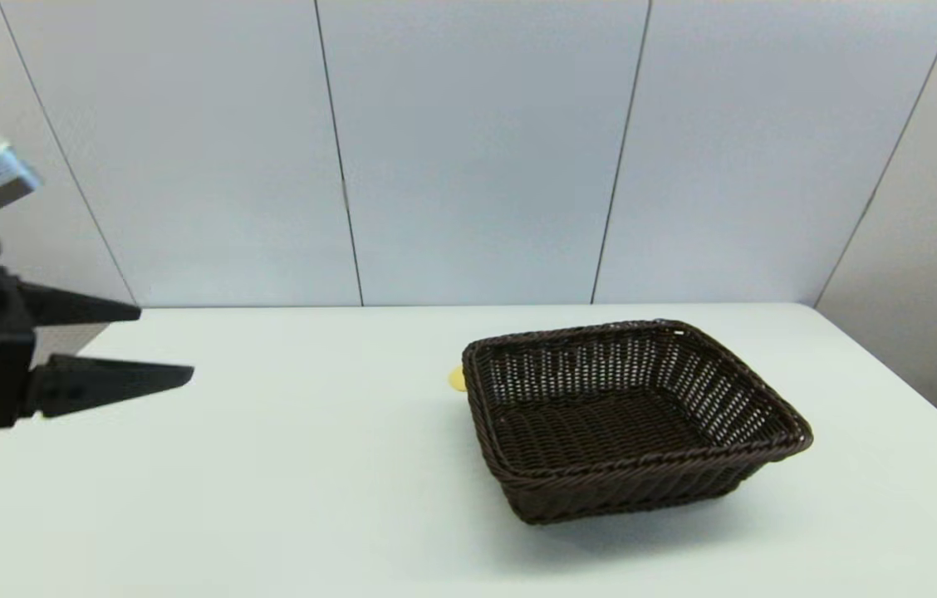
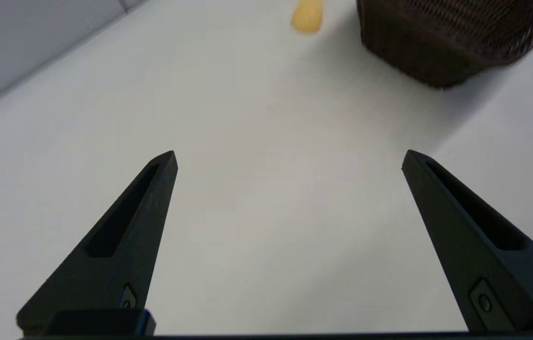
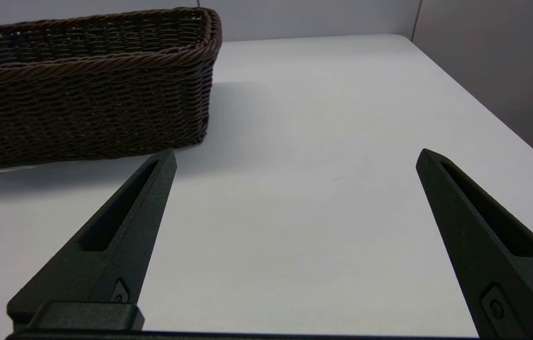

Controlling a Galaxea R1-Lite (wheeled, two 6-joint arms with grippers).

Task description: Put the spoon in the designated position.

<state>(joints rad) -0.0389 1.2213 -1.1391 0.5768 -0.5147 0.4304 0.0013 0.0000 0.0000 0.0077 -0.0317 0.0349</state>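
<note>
Only the yellow bowl of the spoon (image 1: 457,379) peeks out from behind the far left corner of the dark brown wicker basket (image 1: 776,403); its handle is hidden. The left wrist view shows the same yellow spoon bowl (image 2: 307,18) lying on the table beside the basket (image 2: 441,42). My left gripper (image 1: 165,345) hovers open over the table's left side, well short of the spoon, with nothing between its fingers (image 2: 148,203). The right gripper (image 3: 295,158) is also open and holds nothing, low over the table to the right of the basket (image 3: 87,89); it is out of the head view.
The basket holds nothing that I can see. The white table (image 1: 269,465) ends at a grey panelled wall behind, and its right edge (image 3: 484,104) runs close to the right gripper.
</note>
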